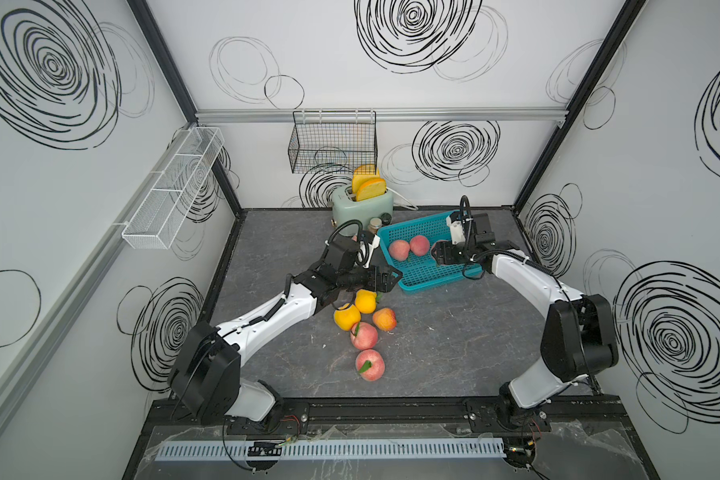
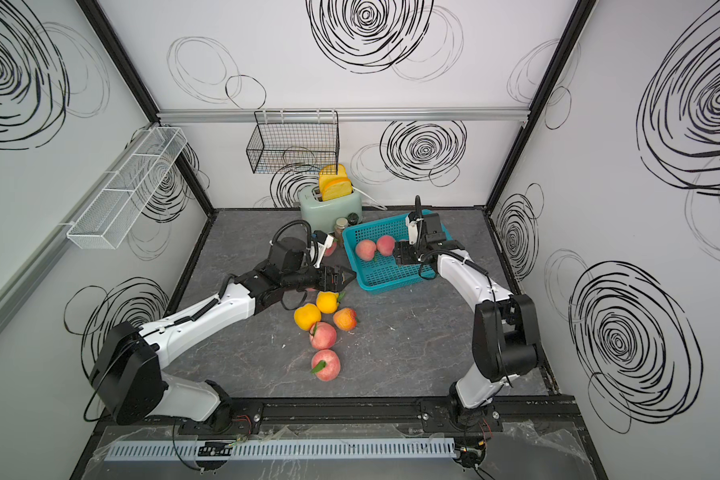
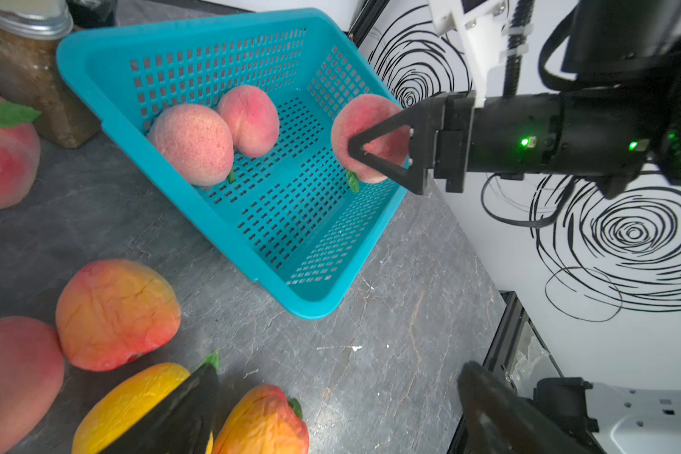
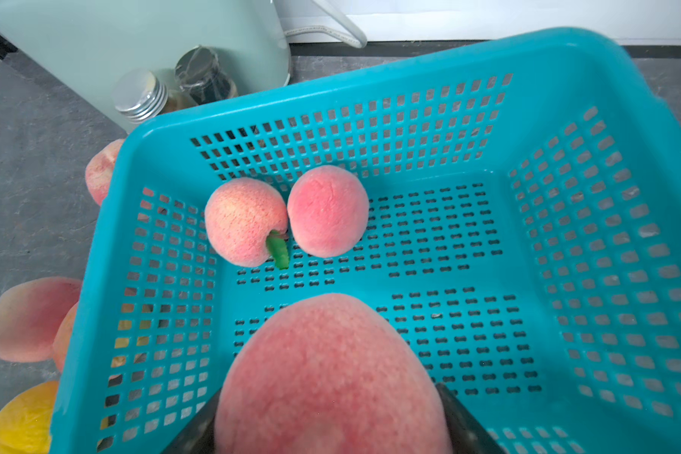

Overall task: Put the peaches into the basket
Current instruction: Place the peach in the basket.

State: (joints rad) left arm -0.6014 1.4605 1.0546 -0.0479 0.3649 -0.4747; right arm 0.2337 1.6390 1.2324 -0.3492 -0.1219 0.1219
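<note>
The teal basket point(image 1: 427, 276) stands at the back right of the table, with two pink peaches point(image 1: 399, 249) point(image 1: 419, 244) lying side by side inside. My right gripper point(image 4: 331, 424) hangs over the basket's interior, shut on a third pink peach point(image 4: 331, 369), which also shows in the left wrist view as the held peach point(image 3: 364, 118). My left gripper point(image 3: 339, 371) is open and empty, low over the table just left of the basket, beside a yellow peach point(image 1: 365, 301). Several more peaches lie in a loose line toward the front, the nearest one pink point(image 1: 370, 365).
A mint toaster point(image 1: 362, 203) with bread slices stands at the back wall, with two small jars point(image 1: 376, 225) before it and one more peach point(image 2: 330, 248) beside them. A black wire basket point(image 1: 333, 141) and a white mesh rack point(image 1: 173, 187) hang on the walls.
</note>
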